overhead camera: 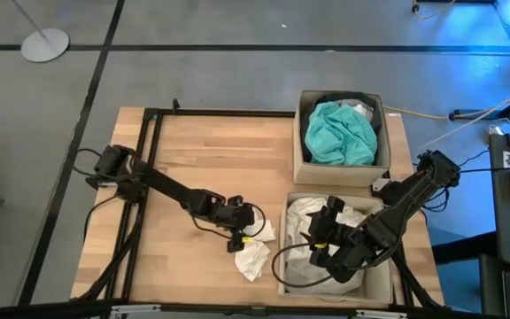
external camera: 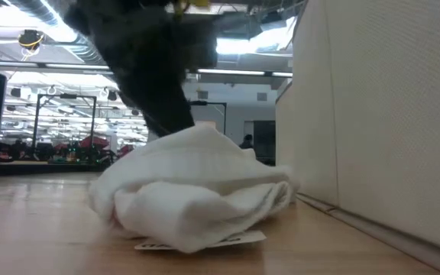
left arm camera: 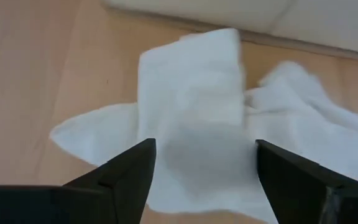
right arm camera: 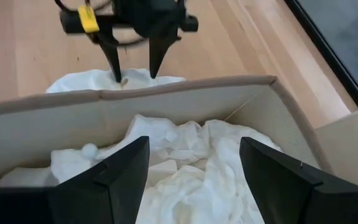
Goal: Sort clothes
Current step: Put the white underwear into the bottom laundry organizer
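Note:
A white garment [overhead camera: 253, 259] lies crumpled on the wooden table just left of the near cardboard box [overhead camera: 308, 196]. My left gripper [left arm camera: 204, 168] is open and points down at it, one finger on either side of its middle fold [left arm camera: 191, 112]. In the right wrist view, the left gripper's [right arm camera: 134, 76] fingertips reach the garment's top [right arm camera: 86, 81]. My right gripper [right arm camera: 194, 168] hangs open above the near box, over the white clothes [right arm camera: 191, 162] piled inside, with nothing between its fingers. A teal garment [overhead camera: 339, 133] fills the far box [overhead camera: 301, 133]. My left gripper comes at the white garment slanting from above, and its fingertips [right arm camera: 117, 76] are down at the cloth's top. I cannot tell whether they touch it. The garment lies bunched up on the table.
The near box's wall [external camera: 380, 114] rises close beside the garment. The table's black frame [overhead camera: 153, 159] runs along its left side. Bare wood lies between the left arm and the far edge [overhead camera: 220, 142]. A cable [overhead camera: 277, 266] loops beside the near box.

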